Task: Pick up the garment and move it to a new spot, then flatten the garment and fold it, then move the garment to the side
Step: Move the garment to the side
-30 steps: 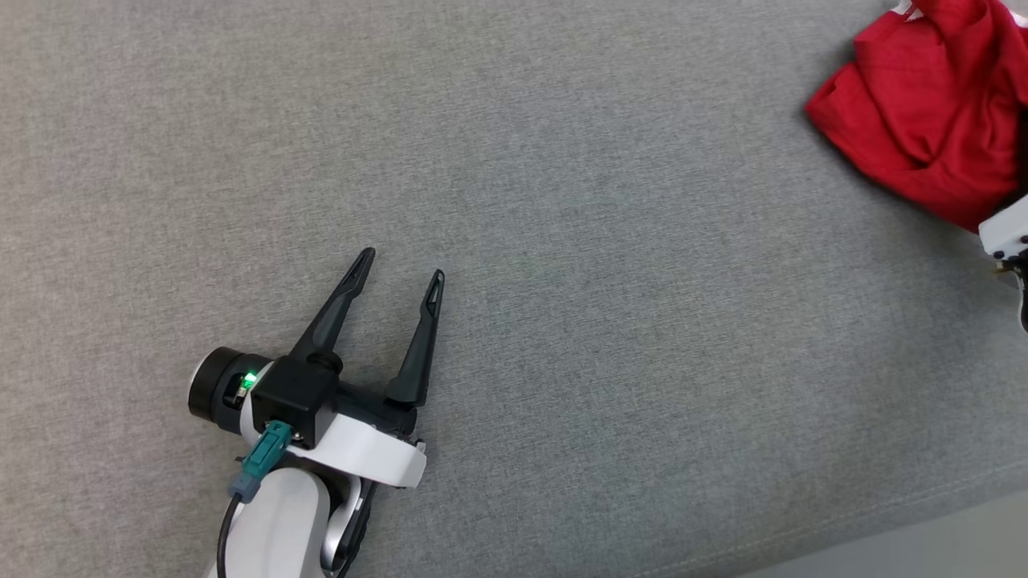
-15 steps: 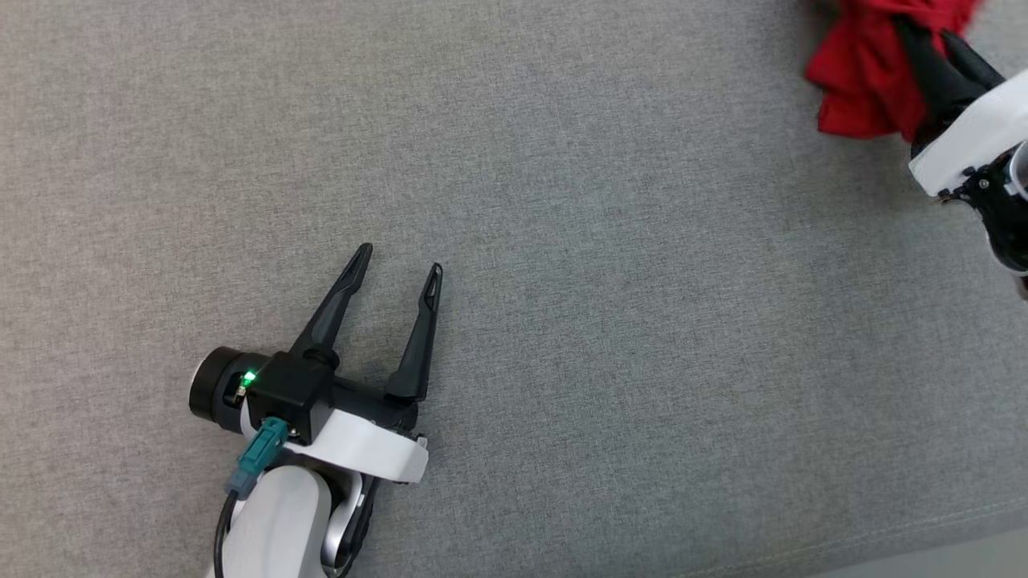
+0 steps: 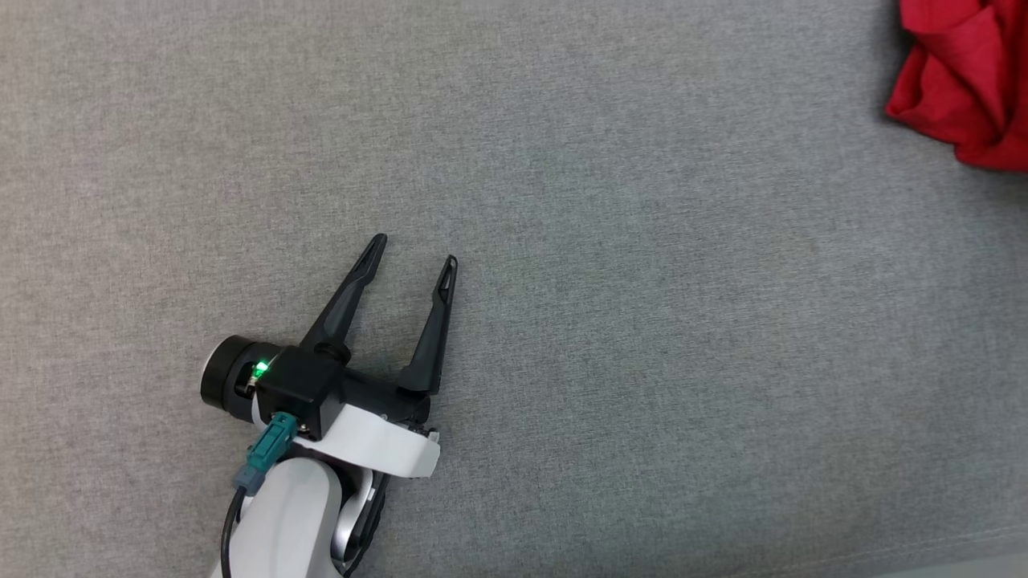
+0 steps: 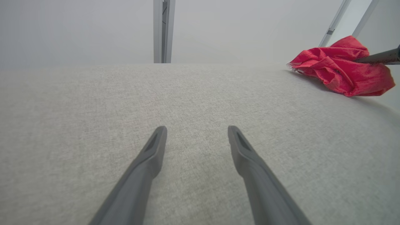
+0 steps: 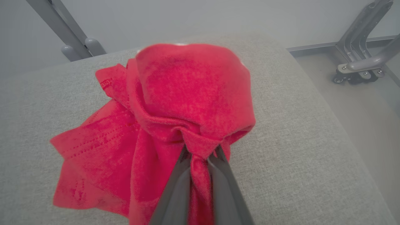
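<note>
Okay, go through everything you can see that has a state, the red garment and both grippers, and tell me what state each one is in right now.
Garment: crumpled in a heap, not flattened or folded, one bunched fold pinched by the right gripper.
Right gripper: shut on the garment.
Left gripper: open, holding nothing, well apart from the garment.

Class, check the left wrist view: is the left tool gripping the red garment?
No: the left tool stands open over the grey fabric surface, and the red garment lies apart at the far right.
</note>
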